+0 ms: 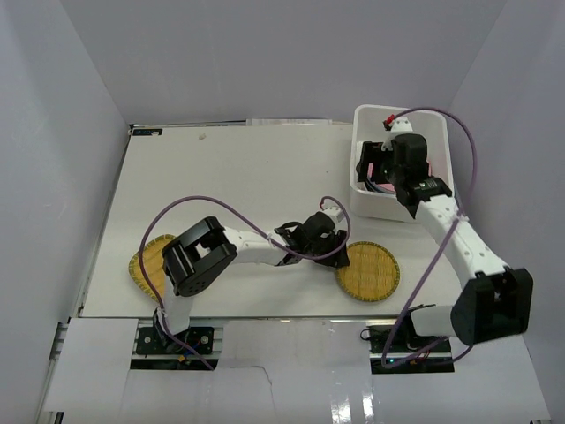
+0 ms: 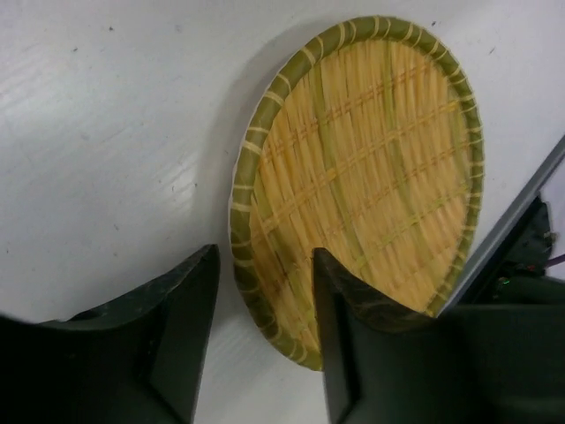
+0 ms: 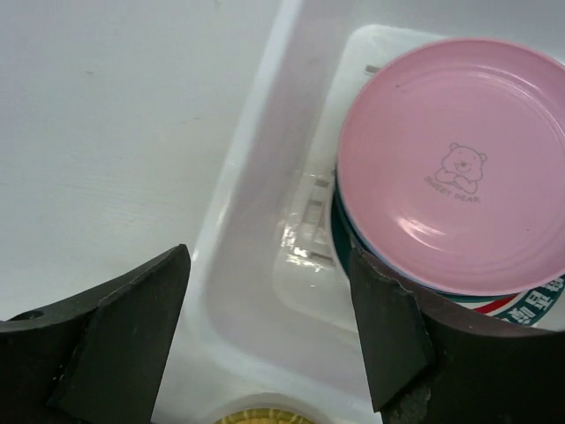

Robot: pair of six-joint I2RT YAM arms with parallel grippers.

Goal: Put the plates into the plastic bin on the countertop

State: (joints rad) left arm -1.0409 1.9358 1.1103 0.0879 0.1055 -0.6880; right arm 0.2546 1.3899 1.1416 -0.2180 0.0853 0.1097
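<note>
From above, the white countertop (image 1: 247,177) has the plastic bin (image 1: 381,208) at its far right corner. The right arm bends over the bin and the right gripper (image 1: 373,173) hangs above it, too dark and crowded from up here to say how its fingers stand. The left arm stretches across the near side towards the right. The left gripper (image 1: 342,256) sits at the left edge of a yellow woven plate (image 1: 371,272), which lies flat on the countertop just nearer than the bin. A second woven plate (image 1: 150,265) lies at the near left, partly hidden by the left arm's elbow.

Through the left wrist camera the yellow woven plate (image 2: 362,177), green round its rim, lies flat on the white surface. The two dark fingers (image 2: 181,340) are spread and straddle its rim, one over bare countertop, the other over the weave. Bare surface shows between the rim and the outer finger, so nothing is gripped.

Through the right wrist camera the fingers (image 3: 124,344) are released wide, with the plastic bin (image 3: 265,230) wall below the gap. A pink plate (image 3: 450,168) with a small bear print tops the stack inside the bin. Under it show a dark teal edge and a striped plate (image 3: 530,306) rim with lettering
</note>
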